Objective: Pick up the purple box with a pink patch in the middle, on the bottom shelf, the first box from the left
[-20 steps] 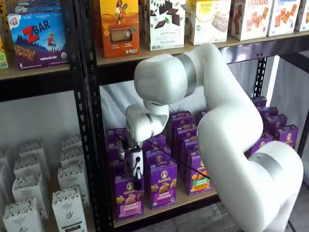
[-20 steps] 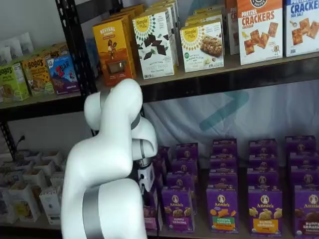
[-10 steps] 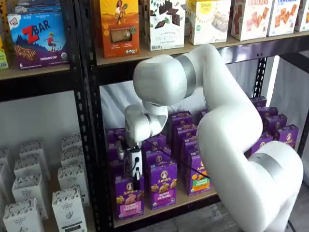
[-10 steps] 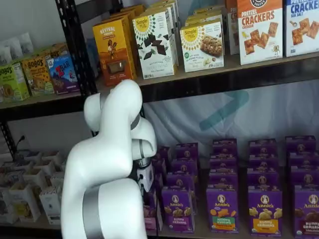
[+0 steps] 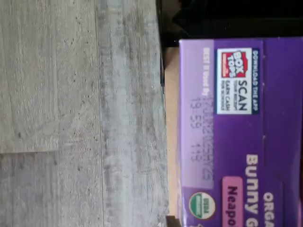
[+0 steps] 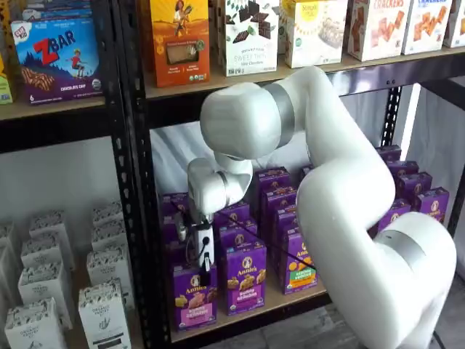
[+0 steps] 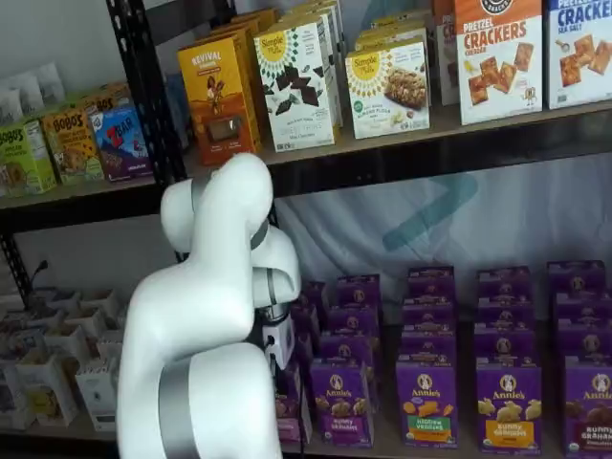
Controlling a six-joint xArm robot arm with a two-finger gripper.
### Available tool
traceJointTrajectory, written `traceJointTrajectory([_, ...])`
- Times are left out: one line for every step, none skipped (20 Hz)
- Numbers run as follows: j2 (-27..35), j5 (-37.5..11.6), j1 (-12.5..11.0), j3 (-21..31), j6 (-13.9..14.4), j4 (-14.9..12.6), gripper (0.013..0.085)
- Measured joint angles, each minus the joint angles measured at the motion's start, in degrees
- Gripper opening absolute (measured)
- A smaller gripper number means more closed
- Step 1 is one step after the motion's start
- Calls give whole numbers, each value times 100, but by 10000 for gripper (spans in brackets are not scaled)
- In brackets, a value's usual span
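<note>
The purple box [image 6: 194, 298] stands on the bottom shelf [image 6: 280, 302], fingers [image 6: 206, 270] above; their state is unclear.

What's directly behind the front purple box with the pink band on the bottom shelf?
More purple cartons stand in a row behind the small purple Annie's box with the pink band on the tan wooden bottom shelf. The white gripper covers those nearest, so their fronts cannot be read.

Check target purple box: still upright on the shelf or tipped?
Upright. The purple box stands on the bottom shelf, front face vertical, level with its neighbour; the gripper is at its top edge.
</note>
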Motion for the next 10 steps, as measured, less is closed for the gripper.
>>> traceJointTrajectory([0,0,-1,2,6,-9,330])
traceJointTrajectory([-1,-10,-2,11,13,-17,330])
traceJointTrajectory([-3,-16,-3,14,25,-33,330])
traceJointTrajectory([-5,-25,-3,20,41,-52,330])
traceJointTrajectory([-7,-34,-5,25,49,-65,330])
traceJointTrajectory([-10,-45,-7,32,48,-66,330])
traceJointTrajectory([-13,-56,-9,39,46,-66,330])
traceJointTrajectory([-16,-62,-12,44,45,-67,330])
traceJointTrajectory([-18,-69,-14,48,46,-73,330])
traceJointTrajectory([-21,-68,-17,51,47,-77,330])
